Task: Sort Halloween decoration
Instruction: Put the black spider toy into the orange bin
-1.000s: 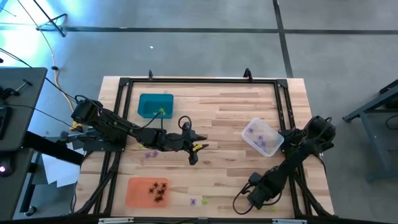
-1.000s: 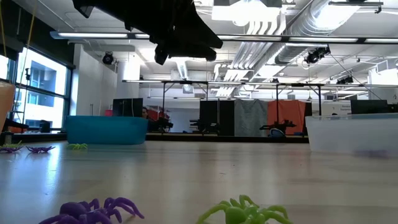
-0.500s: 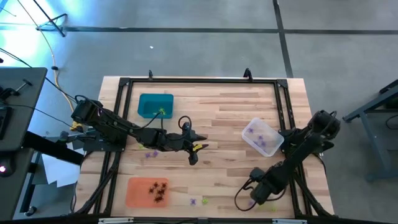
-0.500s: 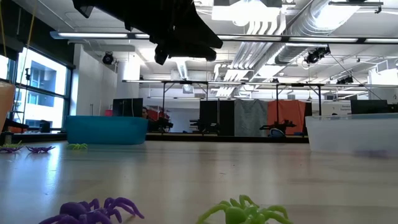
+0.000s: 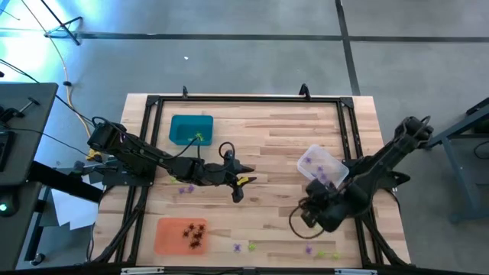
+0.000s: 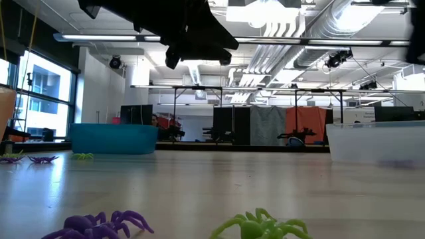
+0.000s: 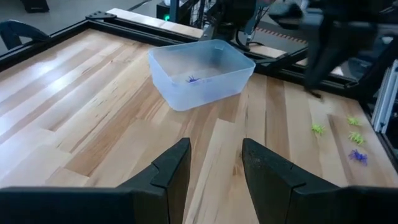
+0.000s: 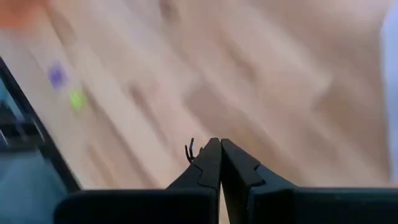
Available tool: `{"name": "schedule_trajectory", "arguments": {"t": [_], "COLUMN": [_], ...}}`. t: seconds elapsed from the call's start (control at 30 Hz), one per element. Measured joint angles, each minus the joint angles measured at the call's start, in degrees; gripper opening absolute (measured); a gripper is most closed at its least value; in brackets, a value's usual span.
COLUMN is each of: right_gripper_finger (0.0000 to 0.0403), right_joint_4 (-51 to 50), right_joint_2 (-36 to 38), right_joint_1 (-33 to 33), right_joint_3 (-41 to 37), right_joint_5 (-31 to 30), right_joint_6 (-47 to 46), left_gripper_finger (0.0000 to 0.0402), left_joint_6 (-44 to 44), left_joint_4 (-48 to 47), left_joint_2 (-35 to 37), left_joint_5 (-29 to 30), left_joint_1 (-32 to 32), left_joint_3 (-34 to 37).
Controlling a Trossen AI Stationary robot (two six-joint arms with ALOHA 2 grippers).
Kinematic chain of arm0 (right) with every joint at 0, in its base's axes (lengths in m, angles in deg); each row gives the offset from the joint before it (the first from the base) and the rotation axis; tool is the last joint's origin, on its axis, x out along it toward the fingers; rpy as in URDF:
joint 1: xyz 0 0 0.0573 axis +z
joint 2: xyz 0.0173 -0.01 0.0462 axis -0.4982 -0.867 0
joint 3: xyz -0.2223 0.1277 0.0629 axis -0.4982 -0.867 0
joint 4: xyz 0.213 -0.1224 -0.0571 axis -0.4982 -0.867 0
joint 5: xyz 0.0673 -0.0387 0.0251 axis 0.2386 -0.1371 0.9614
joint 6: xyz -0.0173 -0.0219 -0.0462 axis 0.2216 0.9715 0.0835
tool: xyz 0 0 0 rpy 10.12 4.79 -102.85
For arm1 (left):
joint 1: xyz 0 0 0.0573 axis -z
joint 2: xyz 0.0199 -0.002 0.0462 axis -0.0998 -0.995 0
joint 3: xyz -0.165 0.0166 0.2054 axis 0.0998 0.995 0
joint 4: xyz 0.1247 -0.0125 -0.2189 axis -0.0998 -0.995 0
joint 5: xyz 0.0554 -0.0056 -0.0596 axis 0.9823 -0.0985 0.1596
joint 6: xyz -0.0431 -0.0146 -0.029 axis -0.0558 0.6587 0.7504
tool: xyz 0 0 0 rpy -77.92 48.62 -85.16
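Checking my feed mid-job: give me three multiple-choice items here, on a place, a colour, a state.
1. The clear tray lies on the table's: A) left half B) right half C) front left corner.
2. The pieces in the orange tray are: A) purple B) black C) yellow-green.
3. The left end effector is: A) open, empty B) shut on a piece C) shut on a tray.
B, it sits right of centre; B, dark cluster on orange; A, bare wood shows in its gap.
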Motion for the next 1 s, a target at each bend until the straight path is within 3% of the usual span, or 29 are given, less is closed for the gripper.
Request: {"name": "schedule_trajectory", "arguments": {"t": [0.2, 0.53, 0.77, 1.0], "right_gripper_finger": [0.0000, 0.0000, 0.0000, 0.0000], "right_joint_4": [4.44, 22.59, 29.28, 30.86], "right_joint_2": [1.84, 1.82, 1.82, 1.82], "right_joint_1": [-6.91, -16.47, -19.43, -20.49], "right_joint_3": [0.00, 0.07, 0.07, 0.09], "right_joint_5": [-7.66, -7.70, -7.69, -7.61], "right_joint_6": [15.44, 43.56, 54.01, 58.24], "left_gripper_finger": [0.0131, 0.0132, 0.0132, 0.0132], "left_joint_6": [-0.81, -4.64, -4.24, -4.24], "left_joint_4": [6.85, 16.34, 19.18, 19.43], "left_joint_2": [-2.21, -6.72, -6.70, -6.70], "left_joint_5": [-2.33, -7.04, -7.00, -7.00], "left_joint_1": [-0.14, -0.91, -1.27, -1.38], "left_joint_3": [-0.09, -0.07, -0.02, -0.02]}}
